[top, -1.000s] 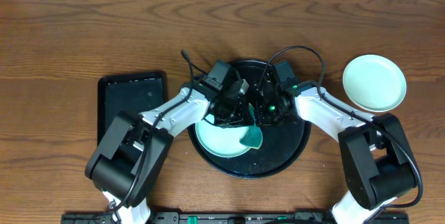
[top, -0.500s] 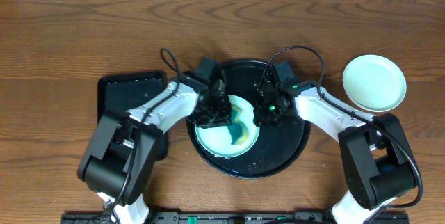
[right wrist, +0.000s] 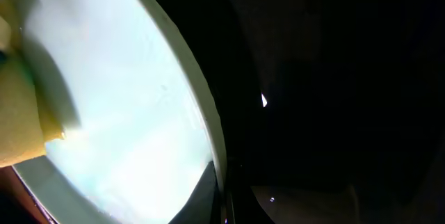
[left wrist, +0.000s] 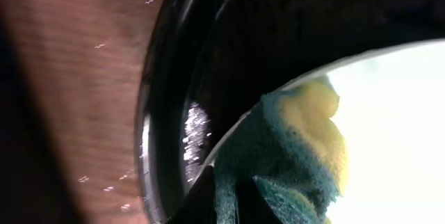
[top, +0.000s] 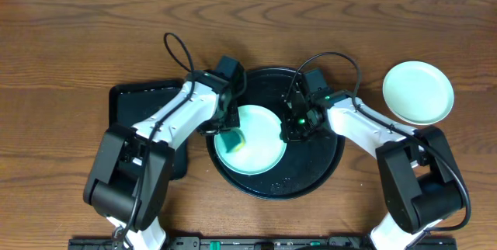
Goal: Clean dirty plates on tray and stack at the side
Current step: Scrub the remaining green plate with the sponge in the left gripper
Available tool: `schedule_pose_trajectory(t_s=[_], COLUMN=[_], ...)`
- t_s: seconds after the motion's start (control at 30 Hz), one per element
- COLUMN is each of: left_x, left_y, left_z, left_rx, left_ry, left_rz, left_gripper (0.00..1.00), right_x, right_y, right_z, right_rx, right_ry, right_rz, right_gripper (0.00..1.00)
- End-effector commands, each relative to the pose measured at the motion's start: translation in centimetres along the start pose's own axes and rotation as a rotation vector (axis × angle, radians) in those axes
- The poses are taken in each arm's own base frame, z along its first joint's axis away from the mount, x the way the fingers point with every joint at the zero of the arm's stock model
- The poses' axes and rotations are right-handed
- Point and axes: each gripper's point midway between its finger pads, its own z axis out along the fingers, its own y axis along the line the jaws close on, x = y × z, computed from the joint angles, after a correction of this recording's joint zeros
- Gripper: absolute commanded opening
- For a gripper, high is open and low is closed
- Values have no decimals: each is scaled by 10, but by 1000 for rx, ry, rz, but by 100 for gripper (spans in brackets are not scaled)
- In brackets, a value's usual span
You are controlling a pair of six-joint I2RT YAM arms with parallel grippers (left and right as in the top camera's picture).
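A pale-mint plate lies in the left half of the round black tray. My left gripper is shut on a green and yellow sponge and presses it on the plate's left part. The left wrist view shows the sponge over the plate's edge and the tray rim. My right gripper is shut on the plate's right rim, which the right wrist view shows between the jaws. A second plate sits on the table at the right. A third plate is not in view.
A rectangular black tray lies on the table left of the round tray, partly under my left arm. Both arms reach in from the front edge and meet over the round tray. Cables loop above both wrists.
My left gripper has swept the sponge leftward across the plate. The sponge seen earlier at the plate's centre is now at its left part. The right gripper has stayed on the rim.
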Motion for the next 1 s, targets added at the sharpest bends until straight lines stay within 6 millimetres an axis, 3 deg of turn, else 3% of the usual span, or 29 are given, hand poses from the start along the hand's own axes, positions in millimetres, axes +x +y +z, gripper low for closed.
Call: schedule_pose_trajectory(t_s=[0.0, 0.1, 0.27, 0.53, 0.63, 0.8, 0.97], left_x=[0, 17, 52, 86, 82, 64, 21], left_y=[48, 27, -31, -108, -122, -130, -103], left_z=[6, 9, 11, 6, 5, 4, 14], left_rx=[-267, -190, 31, 273, 305, 336, 236], left_ry=[-19, 46, 131, 130, 88, 27, -63], left_rz=[92, 219, 403, 541, 532, 490, 338], left_gripper=[7, 7, 7, 7, 7, 7, 7], right_x=[21, 21, 22, 27, 31, 33, 35], right_y=[-13, -14, -14, -15, -16, -17, -17], right_z=[15, 15, 15, 14, 14, 13, 13], right_rx=[48, 48, 48, 55, 59, 62, 64], right_ry=[73, 74, 76, 96, 109, 119, 126], right_rz=[18, 19, 20, 28, 34, 39, 53], right_gripper=[2, 2, 2, 1, 1, 2, 2])
